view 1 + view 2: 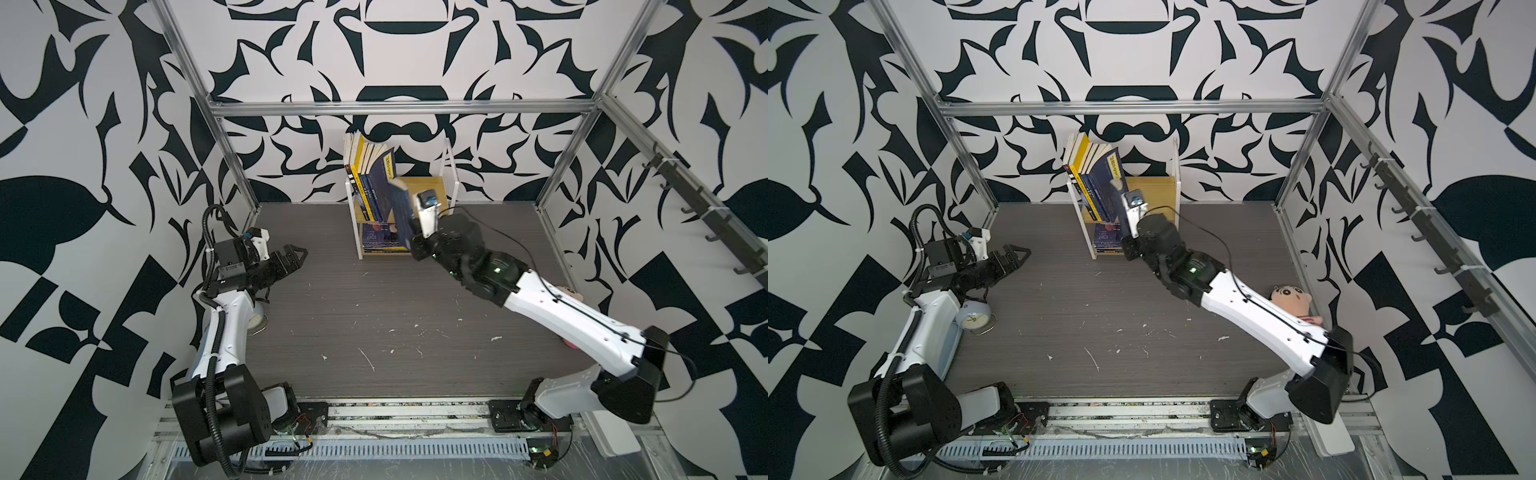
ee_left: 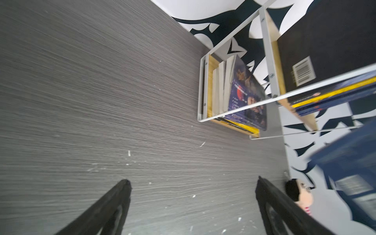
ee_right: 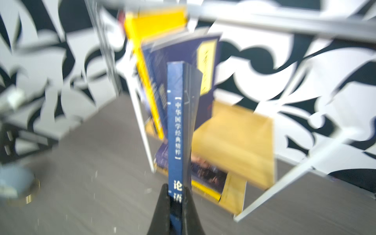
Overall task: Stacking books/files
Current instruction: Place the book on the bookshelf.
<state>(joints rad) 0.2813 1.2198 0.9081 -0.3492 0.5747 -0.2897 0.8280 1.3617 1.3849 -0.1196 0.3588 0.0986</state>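
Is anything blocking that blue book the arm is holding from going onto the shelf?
Nothing visible does. The right gripper holds the navy book upright just in front of the upper shelf, near the leaning books; the shelf's bare wood next to them lies open.

Left arm (image 1: 232,316) and right arm (image 1: 561,309) share white shells, black joints, black cables — fingers (image 2: 114,205) tapered black.
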